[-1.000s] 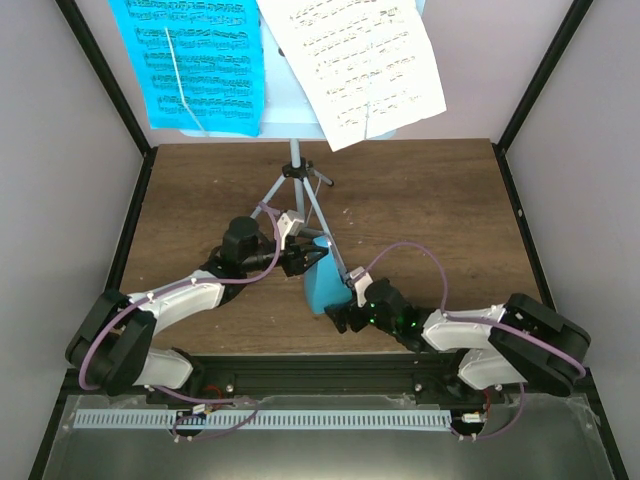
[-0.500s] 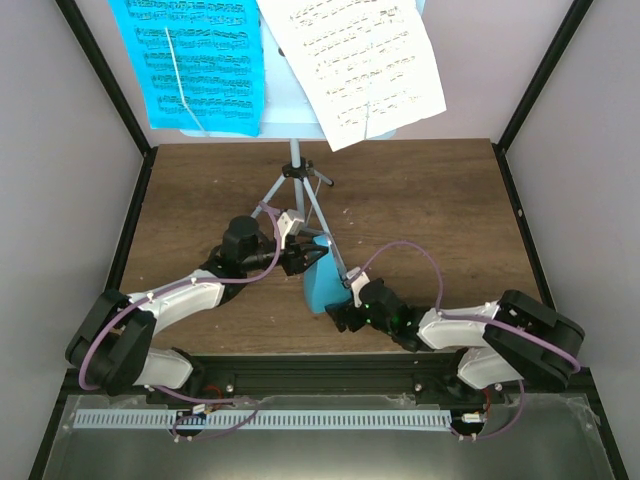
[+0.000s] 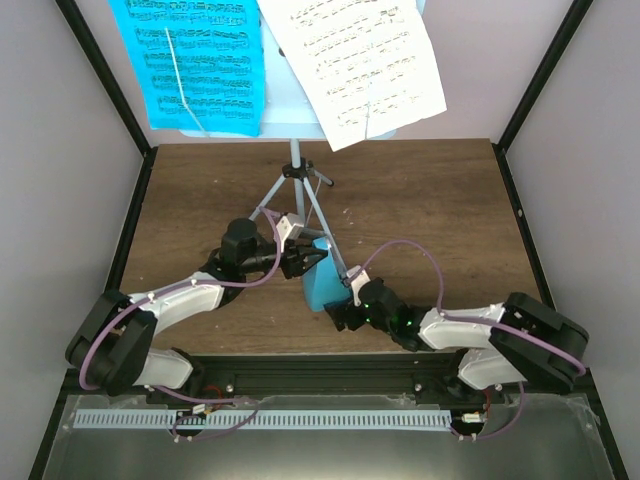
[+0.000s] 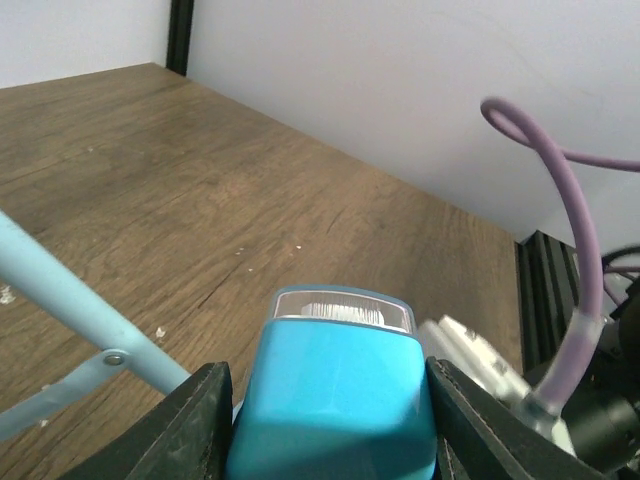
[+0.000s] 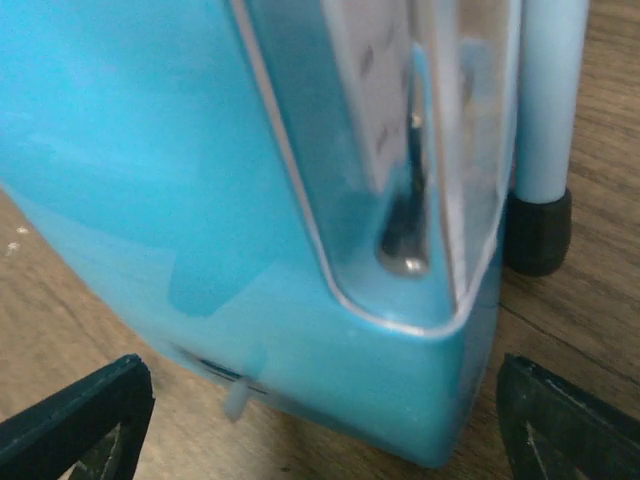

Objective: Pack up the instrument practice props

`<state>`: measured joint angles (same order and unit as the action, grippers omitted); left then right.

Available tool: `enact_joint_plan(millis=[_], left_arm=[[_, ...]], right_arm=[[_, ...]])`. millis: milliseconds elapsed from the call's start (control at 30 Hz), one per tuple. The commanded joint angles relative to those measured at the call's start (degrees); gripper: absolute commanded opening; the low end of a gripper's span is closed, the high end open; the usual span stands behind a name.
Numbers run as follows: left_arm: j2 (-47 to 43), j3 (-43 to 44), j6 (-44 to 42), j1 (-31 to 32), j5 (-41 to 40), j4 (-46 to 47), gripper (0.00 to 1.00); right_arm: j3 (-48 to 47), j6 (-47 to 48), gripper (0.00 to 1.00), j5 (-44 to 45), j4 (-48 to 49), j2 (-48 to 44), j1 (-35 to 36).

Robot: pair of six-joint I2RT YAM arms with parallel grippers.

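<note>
Low in the overhead view, just right of centre, the right claw (image 3: 335, 318) lies close to the table (image 3: 430, 200) with its jaws spread. In its own camera the two dark fingertips (image 5: 80, 420) sit in the lower corners of the frame, well clear of each other. The teal metronome (image 5: 250, 200) fills the space between and ahead of them, and neither tip touches it. Its clear cover faces this camera, with the pendulum rod visible behind it.

The metronome (image 3: 318, 280) stands at the middle of the overhead view, just above and left of the right claw. The left claw (image 3: 305, 262) reaches in from the left and pinches the narrow top. In the left wrist view a black finger (image 4: 195, 420) presses against each flank of the blue body (image 4: 335, 400).

Just beside the metronome, a black-capped foot (image 5: 535, 230) of the music stand (image 3: 295, 160) rests on the wood. The tripod legs rise toward the upper centre of the frame. At the top edge, a cyan sheet (image 3: 195, 60) hangs on the left of the stand's desk and a white sheet (image 3: 355, 60), tilted, on the right.
</note>
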<state>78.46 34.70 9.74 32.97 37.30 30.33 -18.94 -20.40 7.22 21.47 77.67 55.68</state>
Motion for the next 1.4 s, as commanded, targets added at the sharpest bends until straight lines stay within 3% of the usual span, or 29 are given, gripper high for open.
enact_joint_plan(millis=[0,167,267,400,567,667,867,1100,1367], left_arm=[[0.55,-2.89,-2.14,0.56,6.60,-1.85,0.49],[-0.70,-2.95,-5.79,0.94,5.83,-7.67,0.55],[-2.13,-3.42,-6.14,0.94,4.99,-8.83,0.66],[-3.77,-3.41,-5.08,1.00,4.78,-9.93,0.83],[-10.22,-3.95,0.96,0.81,2.15,-8.68,0.88],[-15.30,-1.46,4.43,-0.94,-2.75,-14.67,0.90],[-20.84,3.59,16.28,-14.52,1.40,-25.42,0.91],[-24.99,8.47,13.76,-20.42,6.68,-35.77,0.91],[-25.20,9.60,8.92,-21.63,6.32,-41.83,0.92]], right_arm=[[1.93,0.62,0.99,-1.19,1.88,-6.46,0.64],[5.70,1.26,1.00,-2.70,-0.38,-17.77,0.53],[5.91,3.03,1.00,-4.23,-2.61,-25.49,-0.03],[0.93,5.71,1.00,-14.02,-6.55,-30.84,-5.77],[-9.36,11.17,1.00,-31.12,-9.75,-25.57,-13.62],[-15.84,14.87,1.00,-38.45,-11.39,-19.38,-17.06],[-27.71,23.46,1.00,-44.50,-18.17,-4.82,-18.22],[-29.90,26.28,1.00,-55.24,-21.14,0.05,-20.08],[-23.37,23.31,1.00,-55.30,-16.46,1.45,-20.08]])
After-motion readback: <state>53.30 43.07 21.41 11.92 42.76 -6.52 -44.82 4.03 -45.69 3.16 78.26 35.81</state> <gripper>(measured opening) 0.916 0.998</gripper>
